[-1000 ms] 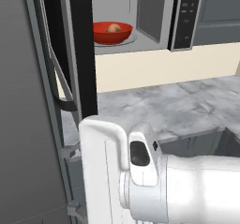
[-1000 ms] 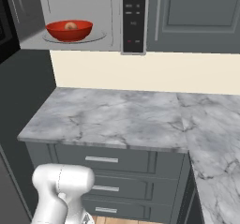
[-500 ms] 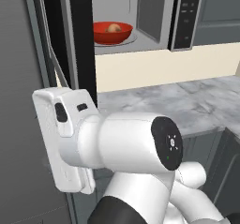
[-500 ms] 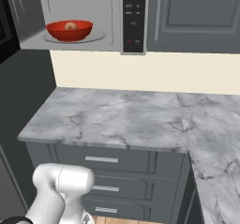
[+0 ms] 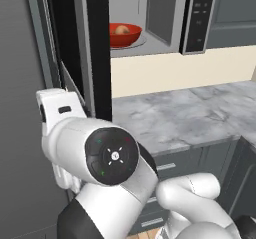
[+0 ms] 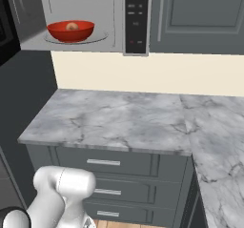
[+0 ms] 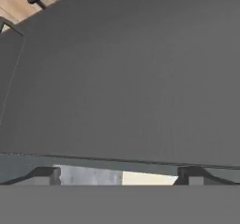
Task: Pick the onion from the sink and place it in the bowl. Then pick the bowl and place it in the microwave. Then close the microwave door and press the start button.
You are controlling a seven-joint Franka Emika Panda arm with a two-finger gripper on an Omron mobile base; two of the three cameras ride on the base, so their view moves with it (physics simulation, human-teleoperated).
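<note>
The tall dark grey cabinet panel at the left of the left base view is the largest item, and a flat dark grey face lies close ahead in my hand view. The grey marbled surface runs below the wall and turns a corner at the right, with dark grey drawers under it. My arm stands low in front of the surface, its white hand housing beside the edge of the microwave door. That door stands swung open, seen edge-on with its black window. The microwave is mounted above the surface, its pale interior exposed and the dark button panel at its right. The bowl sits inside the microwave on the pale turntable. The onion rests inside the bowl. My jaws are spread wide and hold nothing, the two tips well apart.
</note>
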